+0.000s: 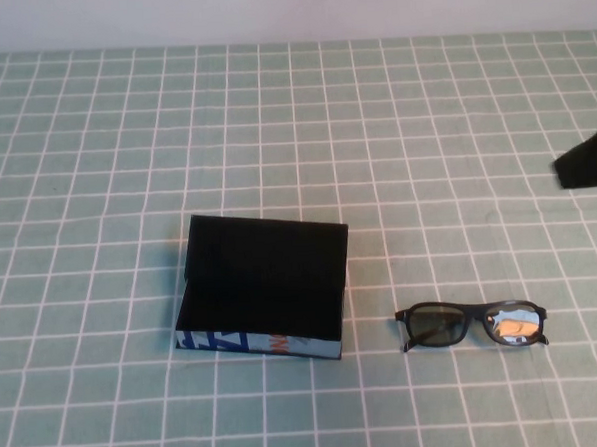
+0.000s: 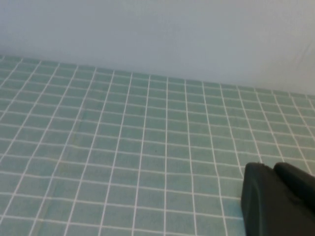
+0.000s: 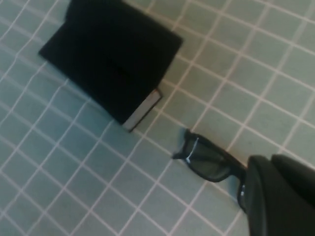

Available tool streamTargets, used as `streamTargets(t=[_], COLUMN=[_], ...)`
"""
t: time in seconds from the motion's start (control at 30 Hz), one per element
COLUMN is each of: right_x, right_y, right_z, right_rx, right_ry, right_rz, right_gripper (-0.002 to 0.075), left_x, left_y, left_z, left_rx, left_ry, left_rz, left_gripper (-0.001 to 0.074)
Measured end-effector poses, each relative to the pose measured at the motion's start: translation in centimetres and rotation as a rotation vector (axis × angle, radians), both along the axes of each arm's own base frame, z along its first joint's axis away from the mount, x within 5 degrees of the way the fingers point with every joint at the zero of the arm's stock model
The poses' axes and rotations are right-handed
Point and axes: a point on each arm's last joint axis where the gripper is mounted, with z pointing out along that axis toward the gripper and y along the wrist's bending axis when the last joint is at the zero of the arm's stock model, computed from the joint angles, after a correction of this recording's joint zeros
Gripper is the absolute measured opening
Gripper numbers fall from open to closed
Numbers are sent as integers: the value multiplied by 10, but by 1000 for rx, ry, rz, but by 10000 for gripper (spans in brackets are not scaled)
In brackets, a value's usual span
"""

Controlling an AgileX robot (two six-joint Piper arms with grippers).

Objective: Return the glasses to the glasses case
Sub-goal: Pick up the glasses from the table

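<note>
A: Right gripper [image 1: 588, 164] at the table's right edge, fingers not discernible; left gripper [image 2: 278, 199] moving, likewise.

B: Risk?

A: The glasses [image 1: 472, 324], beside the glasses case [image 1: 262, 285], may skid if pinched by a lens. Green gridded cloth [image 1: 293, 124], pale wall.
</note>
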Motion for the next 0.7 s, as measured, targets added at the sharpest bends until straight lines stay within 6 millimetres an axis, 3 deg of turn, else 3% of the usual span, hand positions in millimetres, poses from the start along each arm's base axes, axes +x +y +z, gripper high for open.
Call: streamTargets(t=[0.1,0.3,0.5,0.6,0.7], right_x=[10,17,26,32,42], right_y=[14,48,80,89,91], right_z=[-15,-59,-86,-97,-109], right_rx=[-34,-366,-531,-572,-604], right_ry=[4,64,21,-6,-18], right_rz=[186,516,654,677,676], right_gripper=[-13,-13,-3,69,216], left_x=[0,-1,-1,-1,-1], left_y=[0,1,1,1,1], left_z=[-2,-5,-5,-5,-5], left_rx=[2,3,0,0,0], left_ry=[24,52,56,56,56], left_rz=[5,9,9,9,9], left_gripper=[1,1,2,2,2])
